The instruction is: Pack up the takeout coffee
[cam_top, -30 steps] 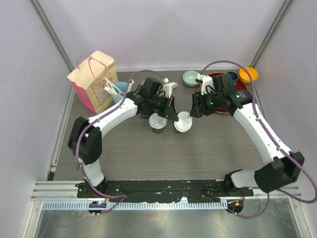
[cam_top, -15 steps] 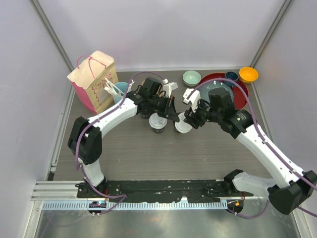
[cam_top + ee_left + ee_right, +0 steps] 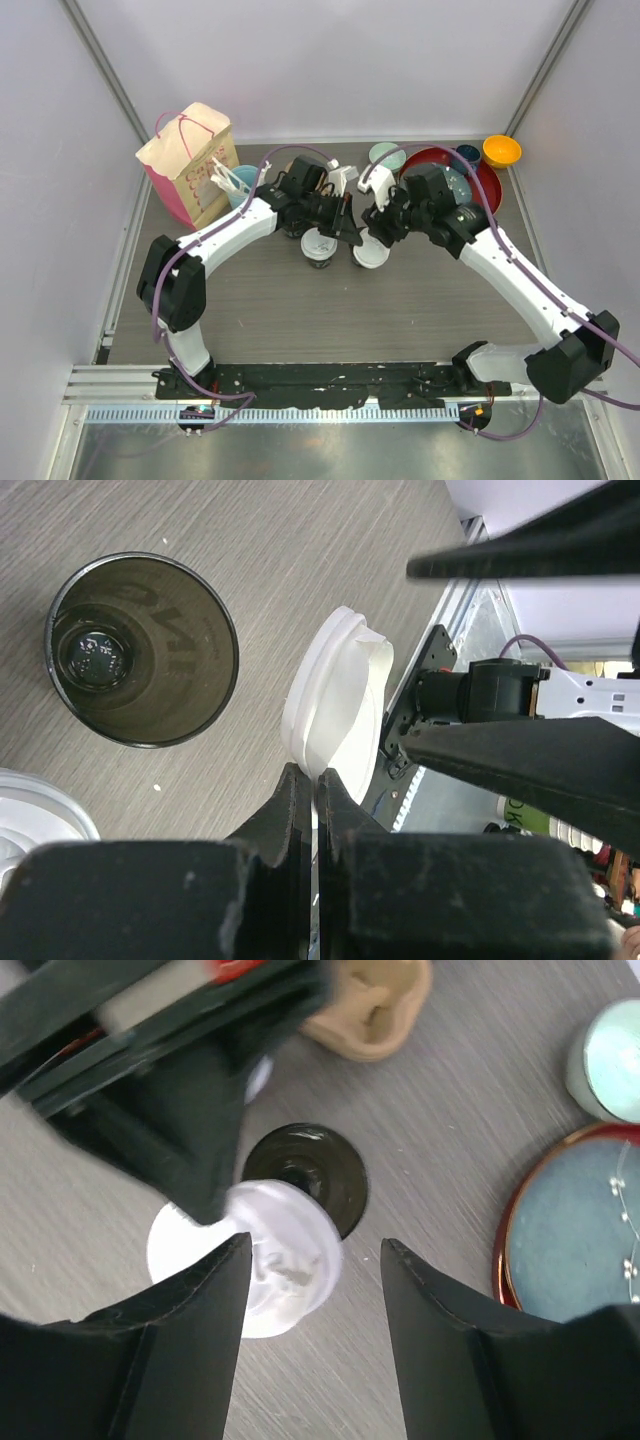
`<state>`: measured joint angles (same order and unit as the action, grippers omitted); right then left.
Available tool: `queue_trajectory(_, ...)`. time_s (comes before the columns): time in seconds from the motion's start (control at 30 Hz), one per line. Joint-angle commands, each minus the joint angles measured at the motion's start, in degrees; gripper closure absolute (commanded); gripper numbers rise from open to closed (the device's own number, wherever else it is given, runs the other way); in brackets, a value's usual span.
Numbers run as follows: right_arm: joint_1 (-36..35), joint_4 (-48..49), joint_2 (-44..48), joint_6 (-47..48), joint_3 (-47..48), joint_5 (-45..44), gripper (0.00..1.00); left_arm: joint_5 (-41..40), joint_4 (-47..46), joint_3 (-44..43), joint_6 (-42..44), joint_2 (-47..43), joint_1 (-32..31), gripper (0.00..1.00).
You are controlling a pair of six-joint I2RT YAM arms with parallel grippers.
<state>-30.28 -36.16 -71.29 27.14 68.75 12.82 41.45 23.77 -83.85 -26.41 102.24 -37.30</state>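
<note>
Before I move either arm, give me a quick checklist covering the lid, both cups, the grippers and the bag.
1. Grip of the left gripper on the white lid: ok, shut on its rim.
2. Lid level over the open black cup: not ok, it is tilted on edge beside the cup.
3. Open black cup upright: ok.
4. Is the right gripper free: ok, open, holding nothing, above the lid.
5. Is the second cup lidded: ok.
6. Mouth of the paper bag open: cannot tell.
</note>
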Motion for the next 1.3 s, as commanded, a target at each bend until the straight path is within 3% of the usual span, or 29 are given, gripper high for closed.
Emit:
queue_trajectory(0.0, 3.82, -0.84, -2.63, -17.26, 7.0, -7.81, 0.38, -1.9, -2.67, -0.78, -2.05, -0.64, 1.35, 1.0)
queue_trajectory(0.1, 7.95, -1.19, -2.63, -26.13, 4.39, -4.65, 0.32, -2.25, -2.94, -2.98, -3.46, 2.26, 2.4, 1.0)
queue_trajectory(0.37, 10.42, 6.88, -4.03, -35.04, -4.94, -0.35, 0.3, -2.34, -2.59, -6.93, -4.26, 8.67, 2.49, 1.0)
queue_trajectory(0.77, 10.68, 9.97, -9.57, -37.42, -6.26, -1.39, 0.59, -2.16, -3.12, -7.11, -5.67, 10.09, 2.84, 1.0)
queue_trajectory(1.27, 10.6, 9.97, -10.45, -37.42, -7.93, 0.45, 0.68, -1.11, -5.31, -6.15, -7.25, 9.91, 3.2, 1.0)
